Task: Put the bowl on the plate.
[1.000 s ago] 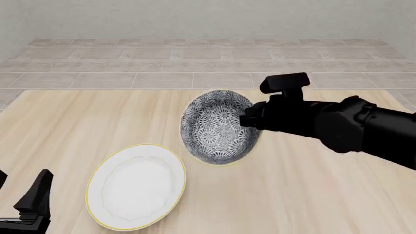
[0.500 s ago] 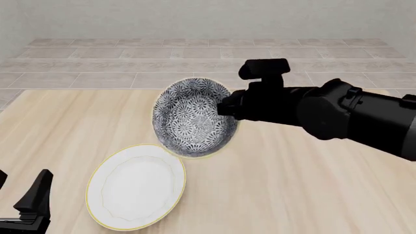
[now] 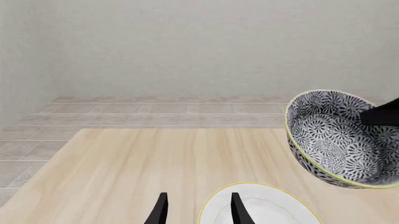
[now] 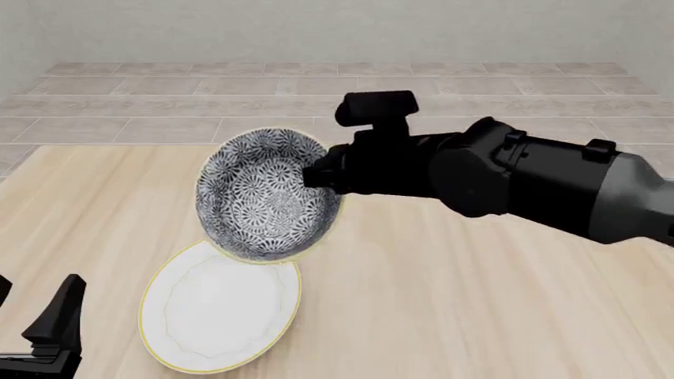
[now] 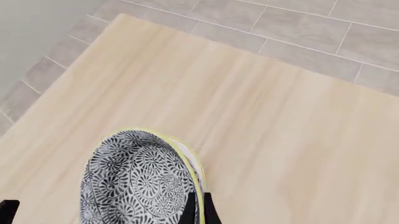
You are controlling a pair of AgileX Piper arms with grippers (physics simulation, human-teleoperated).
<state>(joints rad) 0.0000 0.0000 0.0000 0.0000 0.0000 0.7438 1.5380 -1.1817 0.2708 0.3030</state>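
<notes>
Two dark fingers [image 3: 160,210] of the left pincer [image 3: 198,211] rise from the lower edge, standing apart with nothing between them, over the pale wooden worktop [image 3: 143,168]. Just beyond one fingertip lies the plate [image 3: 274,210], white with a thin yellow rim, cut off by the frame. Above it the bowl [image 3: 337,140] hangs in the air, tilted so that its dark floral inside faces the camera, its yellow-green rim clear of the plate. A black shape [image 3: 381,114] meets the bowl's far rim. Behind lie grey floor tiles [image 3: 156,114] and a plain wall [image 3: 187,46].
</notes>
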